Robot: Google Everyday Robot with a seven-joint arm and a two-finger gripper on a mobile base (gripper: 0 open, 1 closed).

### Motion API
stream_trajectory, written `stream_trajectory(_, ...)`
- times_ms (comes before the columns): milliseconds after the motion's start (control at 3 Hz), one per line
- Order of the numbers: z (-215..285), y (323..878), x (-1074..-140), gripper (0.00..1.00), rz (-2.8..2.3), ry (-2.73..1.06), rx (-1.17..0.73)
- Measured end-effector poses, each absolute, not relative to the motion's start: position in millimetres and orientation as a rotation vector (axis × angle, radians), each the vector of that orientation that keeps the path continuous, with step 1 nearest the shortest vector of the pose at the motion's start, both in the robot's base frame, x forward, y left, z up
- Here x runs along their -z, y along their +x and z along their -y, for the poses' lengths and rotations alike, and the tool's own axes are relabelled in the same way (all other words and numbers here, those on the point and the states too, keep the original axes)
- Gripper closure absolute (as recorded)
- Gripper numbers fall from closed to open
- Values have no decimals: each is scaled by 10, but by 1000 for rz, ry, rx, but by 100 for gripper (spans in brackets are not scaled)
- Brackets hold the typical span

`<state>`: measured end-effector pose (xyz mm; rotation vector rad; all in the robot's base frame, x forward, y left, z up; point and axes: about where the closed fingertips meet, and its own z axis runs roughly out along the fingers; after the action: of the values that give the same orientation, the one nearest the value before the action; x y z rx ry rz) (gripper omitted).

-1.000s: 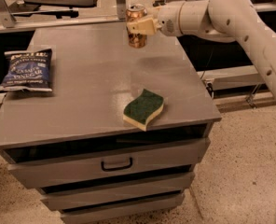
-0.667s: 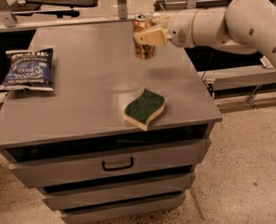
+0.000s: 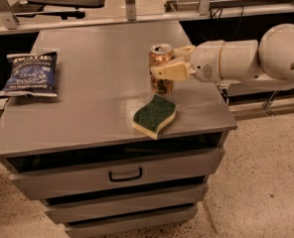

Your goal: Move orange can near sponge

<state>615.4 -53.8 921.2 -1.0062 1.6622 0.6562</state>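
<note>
The orange can is upright, copper-orange with a silver top, just behind the sponge. Its base is at or just above the table; I cannot tell if it touches. My gripper reaches in from the right on a white arm and is shut on the can's middle. A cream finger crosses the front of the can. The sponge lies flat near the front right edge of the grey table, green side up with a pale yellow layer below. A small gap separates can and sponge.
A blue chip bag lies at the table's left edge. The table is a drawer cabinet with a handle at the front. Metal frames and shelving stand behind it. Speckled floor lies to the right.
My gripper has carried the can from the table's far back edge forward and down, toward the sponge. The sponge and chip bag have not moved.
</note>
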Motion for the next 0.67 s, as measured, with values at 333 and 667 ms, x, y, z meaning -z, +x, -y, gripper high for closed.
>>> stream_trajectory(333, 605, 5991, -9107, 84, -1671, -1020, -674)
stream_trajectory(667, 641, 5927, -9028, 61, -1669, -1028, -683)
